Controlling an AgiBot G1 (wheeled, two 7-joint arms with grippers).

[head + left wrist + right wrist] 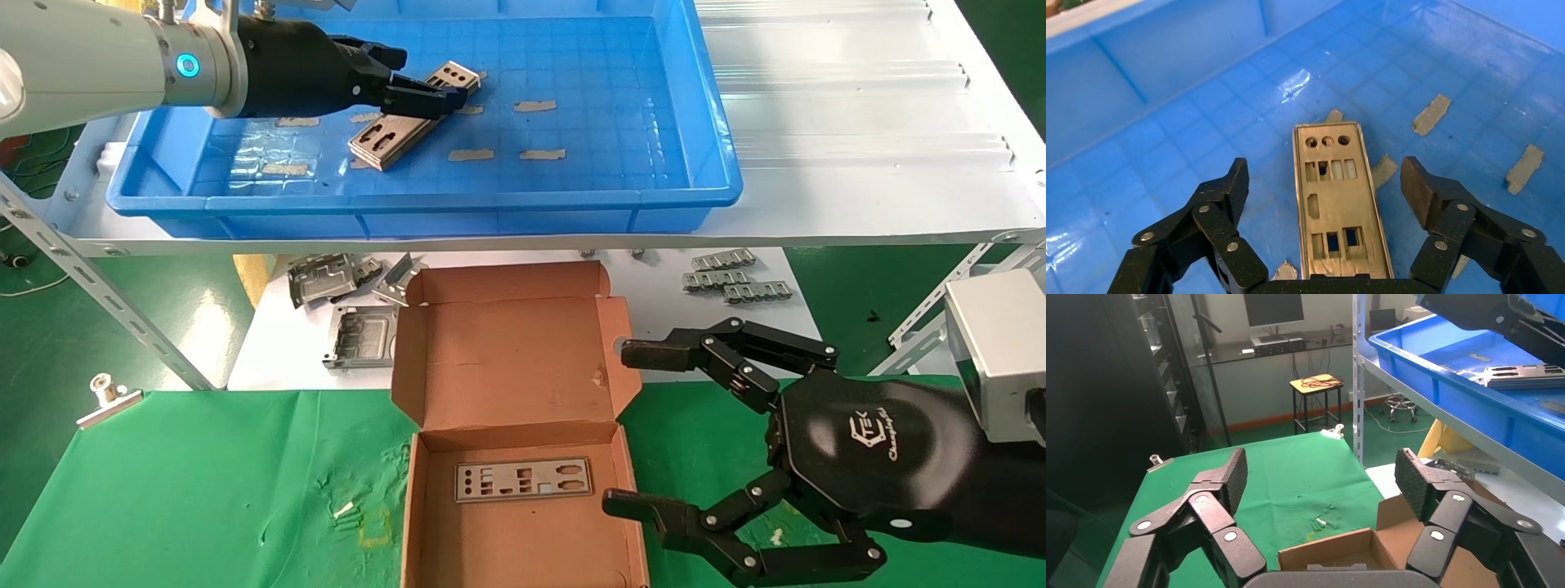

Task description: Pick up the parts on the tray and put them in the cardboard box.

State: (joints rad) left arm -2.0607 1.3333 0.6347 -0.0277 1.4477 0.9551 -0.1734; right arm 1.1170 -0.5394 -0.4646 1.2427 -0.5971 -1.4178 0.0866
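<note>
1. The left gripper point(1324, 184) hangs low inside the tray point(695, 122), near its middle, jaws spread wide and holding nothing; one ribbed black pad sits to each side of the part point(1338, 202) below.
2. That part's long axis runs straight out from the wrist, between the pads, so closing the jaws would pinch it across its narrow width; I judge the grasp to be lined up but not yet made.
3. In the head view the parts point(413, 118) seem to lie stacked, slanting across the tray's gridded floor among scraps of grey tape point(535, 106).
4. The parts are thin, flat, silver-grey plates with punched square and round holes, likely slippery and hard to lift off the floor.
5. The right gripper point(645, 433) idles wide open beside the right edge of the cardboard box point(507, 359), where one plate point(523, 478) already lies flat.
</note>
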